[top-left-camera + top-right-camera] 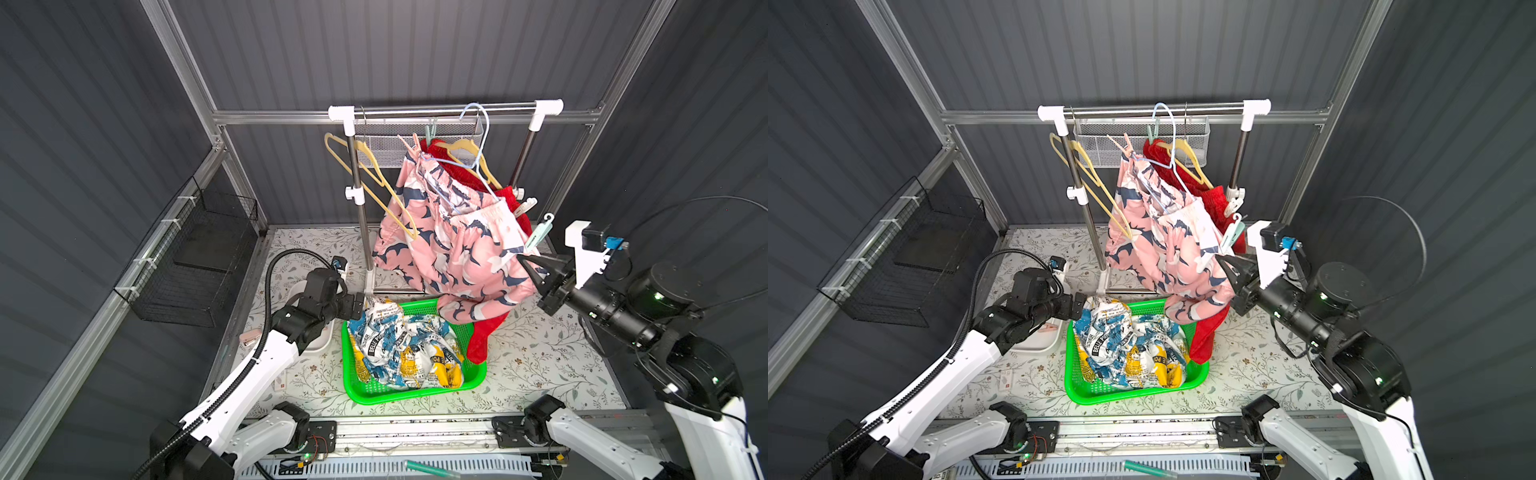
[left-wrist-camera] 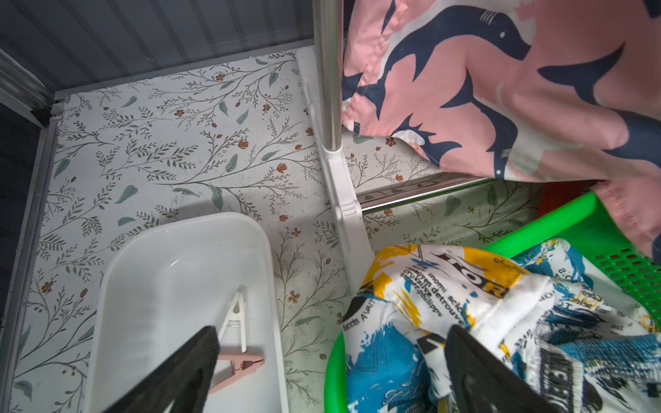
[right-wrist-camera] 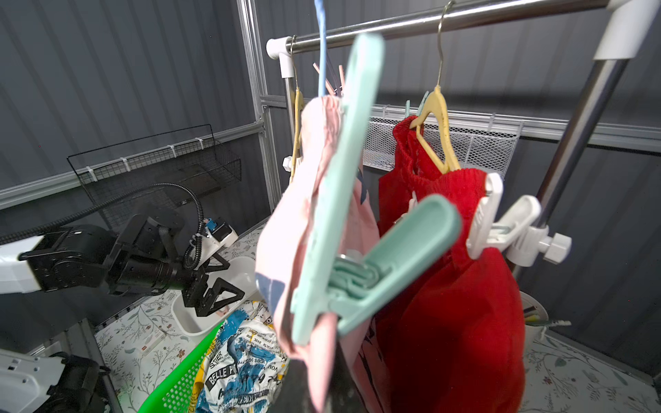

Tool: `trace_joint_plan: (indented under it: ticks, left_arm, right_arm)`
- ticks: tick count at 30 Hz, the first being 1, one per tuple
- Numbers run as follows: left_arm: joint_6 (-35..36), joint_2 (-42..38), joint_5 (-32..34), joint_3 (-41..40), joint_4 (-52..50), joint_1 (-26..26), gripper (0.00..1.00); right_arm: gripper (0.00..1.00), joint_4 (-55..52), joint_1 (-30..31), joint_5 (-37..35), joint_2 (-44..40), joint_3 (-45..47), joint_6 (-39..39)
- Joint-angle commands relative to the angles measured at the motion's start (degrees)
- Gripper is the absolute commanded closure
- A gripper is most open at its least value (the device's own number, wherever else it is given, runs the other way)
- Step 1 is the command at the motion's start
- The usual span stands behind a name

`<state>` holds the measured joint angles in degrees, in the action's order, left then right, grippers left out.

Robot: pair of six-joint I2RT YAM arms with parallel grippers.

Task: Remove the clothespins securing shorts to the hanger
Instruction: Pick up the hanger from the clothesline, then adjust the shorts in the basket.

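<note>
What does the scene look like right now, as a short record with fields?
left tool: open, between white tray and green basket
white tray: holds pink clothespin, white clothespin
right tool: shut, at pink shorts' edge below mint clothespin
pink shorts: on blue hanger, mint clothespin attached
red shorts: on yellow hanger, another white clothespin attached
green basket: holds white printed shorts

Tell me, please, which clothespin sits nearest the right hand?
The mint green clothespin on the pink shorts, beside the right hand; the others sit farther away.

free: mat [image 1: 540, 353] right of basket [image 1: 415, 397] | blocked: rack foot [image 2: 345, 203] between tray [image 2: 171, 271], basket
</note>
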<state>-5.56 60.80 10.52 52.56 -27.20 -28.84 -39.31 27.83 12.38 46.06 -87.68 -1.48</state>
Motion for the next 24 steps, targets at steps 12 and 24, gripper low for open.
trace_joint_plan:
  ticks: [12, 24]
  left_arm:
    - [2.2, -0.2, -2.1, -2.1, 2.3, -0.6, 0.0]
    - [5.7, -3.8, -16.7, -4.8, 12.1, -0.6, 0.0]
  right_arm:
    - [1.0, -19.2, 0.1, 6.2, -2.4, -16.2, 1.0]
    - [1.0, -31.3, 0.1, 13.7, 0.6, -28.3, 2.5]
